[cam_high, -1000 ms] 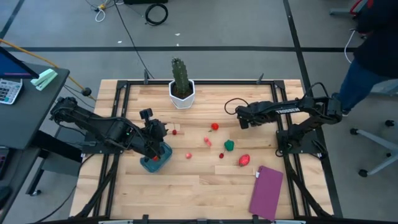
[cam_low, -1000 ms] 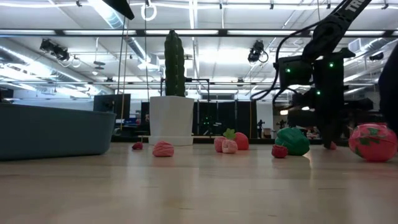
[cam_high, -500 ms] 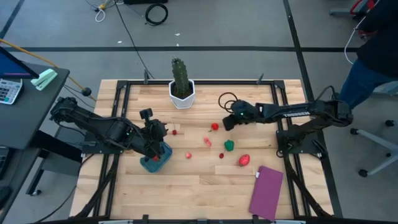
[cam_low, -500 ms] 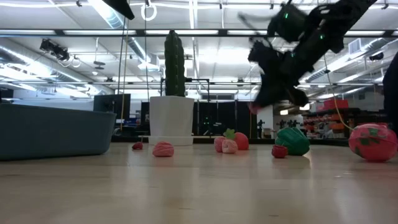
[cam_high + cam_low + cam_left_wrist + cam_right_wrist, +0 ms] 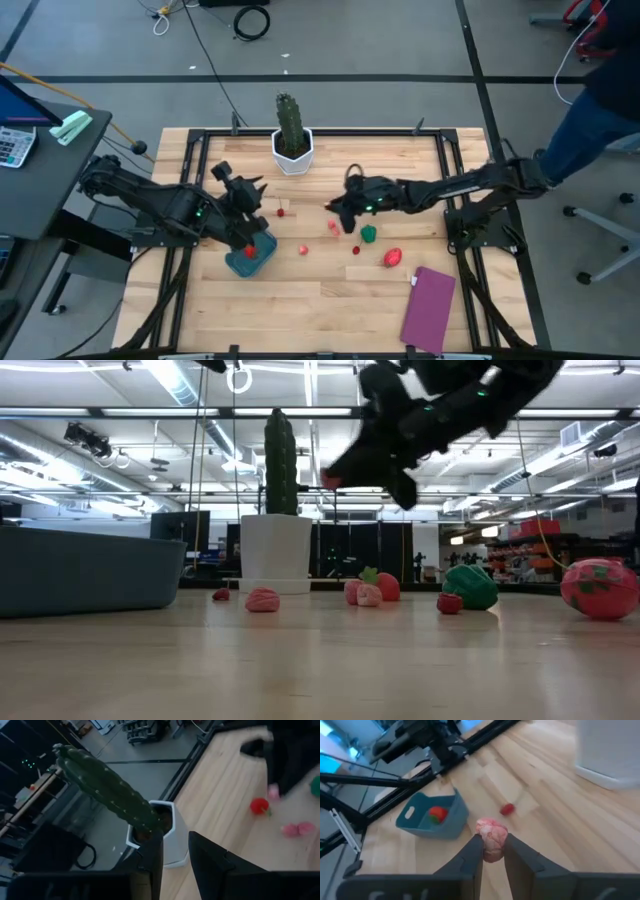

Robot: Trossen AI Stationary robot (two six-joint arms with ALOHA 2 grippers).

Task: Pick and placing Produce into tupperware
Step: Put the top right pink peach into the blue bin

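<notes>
- Right gripper [image 5: 493,851]: two dark, smooth fingers closed on a pale pink, lumpy toy piece [image 5: 491,836], held clear of the wood; in the high view the right gripper [image 5: 337,212] reaches out over the table's middle.
- Tupperware [image 5: 250,259]: a shallow teal-blue plastic container, rectangular with rounded corners, on the left part of the table; the right wrist view shows a slot handle in its wall [image 5: 434,826] and one red piece [image 5: 437,813] lying inside.
- Left gripper [image 5: 243,187]: raised just far of the tupperware; its dark fingers [image 5: 210,857] stand a little apart with nothing between them, pointing toward the cactus [image 5: 105,786].
- Cactus: a tall, ribbed green column with pale dots in a white hexagonal pot [image 5: 293,154] at the far middle of the table.
- Loose produce on the slatted wooden table [image 5: 330,300]: a small red piece [image 5: 281,212] near the pot, a pink piece [image 5: 303,249], a pink piece [image 5: 334,227] beside the right gripper, a rounded green piece [image 5: 368,234], a tiny red piece [image 5: 355,250], and a larger red-pink ball [image 5: 392,257] to the right.
- Flat purple rectangle [image 5: 428,309]: lies at the near right.
</notes>
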